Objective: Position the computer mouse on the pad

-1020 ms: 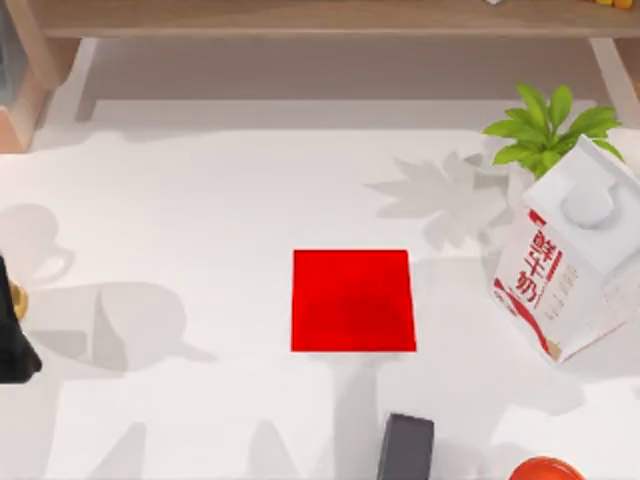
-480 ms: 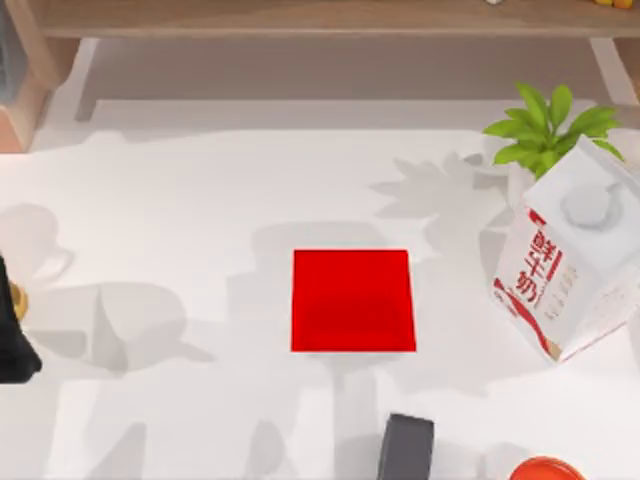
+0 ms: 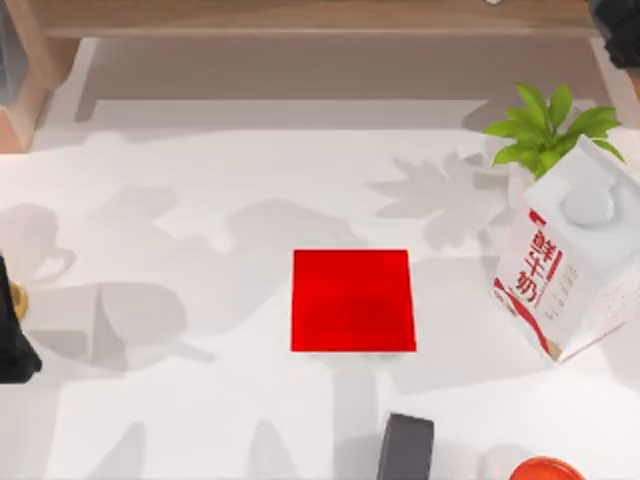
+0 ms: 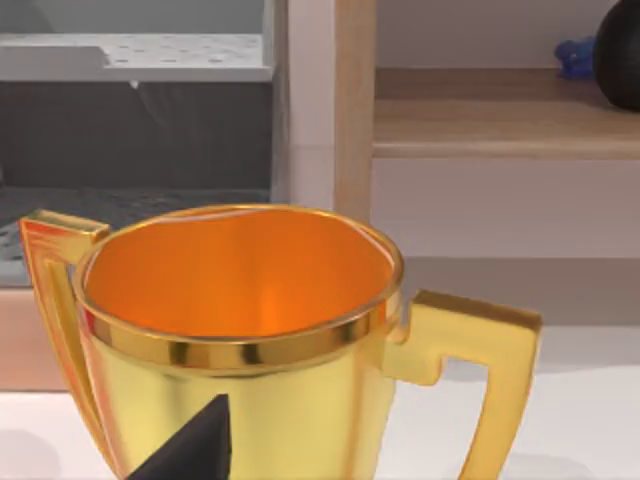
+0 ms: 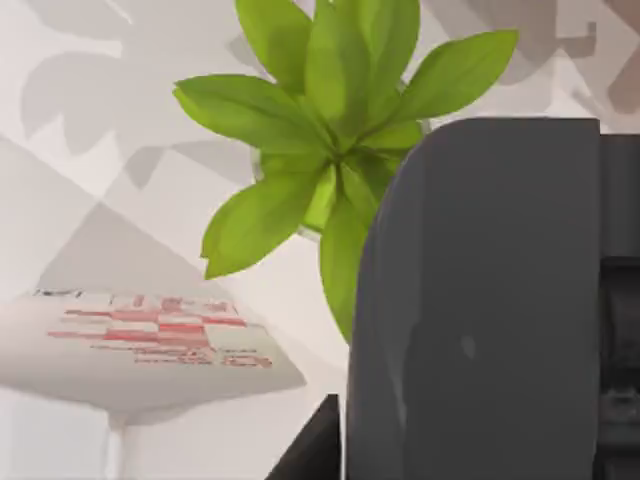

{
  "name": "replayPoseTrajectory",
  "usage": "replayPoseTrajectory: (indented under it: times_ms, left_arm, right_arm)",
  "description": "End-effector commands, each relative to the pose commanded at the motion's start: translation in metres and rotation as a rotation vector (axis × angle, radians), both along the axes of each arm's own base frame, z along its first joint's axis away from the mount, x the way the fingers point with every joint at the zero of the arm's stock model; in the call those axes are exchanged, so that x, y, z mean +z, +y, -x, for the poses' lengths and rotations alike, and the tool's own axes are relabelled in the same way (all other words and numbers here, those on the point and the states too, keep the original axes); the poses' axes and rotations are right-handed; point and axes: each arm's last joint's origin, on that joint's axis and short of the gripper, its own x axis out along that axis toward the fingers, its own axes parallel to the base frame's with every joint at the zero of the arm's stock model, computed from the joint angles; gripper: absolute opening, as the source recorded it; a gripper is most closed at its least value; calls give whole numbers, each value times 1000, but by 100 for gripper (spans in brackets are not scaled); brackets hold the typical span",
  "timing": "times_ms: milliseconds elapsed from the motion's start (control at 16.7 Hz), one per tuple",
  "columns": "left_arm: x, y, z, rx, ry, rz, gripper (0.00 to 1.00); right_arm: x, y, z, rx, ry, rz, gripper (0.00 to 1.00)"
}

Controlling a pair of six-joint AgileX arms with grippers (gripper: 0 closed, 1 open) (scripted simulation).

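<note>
One milk carton [image 3: 565, 285] bears red lettering; right gripper [image 5: 465, 420] clasps the computer mouse [image 5: 480, 250].

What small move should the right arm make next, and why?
Probably swing inward toward the pad. The right gripper, at the top view's upper right above the plant, appears shut on the computer mouse, and the pad lies bare mid-table. The left gripper sits parked at the left edge.

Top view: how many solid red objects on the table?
2. The red square pad lies at the table's centre; a round red-orange object sits at the bottom edge, right side, partly cut off. The milk carton only carries red print.
</note>
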Motion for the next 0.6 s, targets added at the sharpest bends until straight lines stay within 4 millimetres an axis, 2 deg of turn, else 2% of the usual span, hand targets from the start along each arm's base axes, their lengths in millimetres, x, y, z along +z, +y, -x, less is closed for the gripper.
replayPoseTrajectory:
  times_ms: [120,240,420,600]
  left_arm:
    - [0,0,0,0,0,0,100]
    - [0,0,0,0,0,0,100]
    - [0,0,0,0,0,0,100]
    - [0,0,0,0,0,0,100]
  right_arm:
    - [-3,33,-4,-118,15,-82,0]
    - [-15,67,-7,-227,55,-146,0]
    - [-48,118,-10,-374,150,-197,0]
    - [-89,165,-6,-505,252,-197,0]
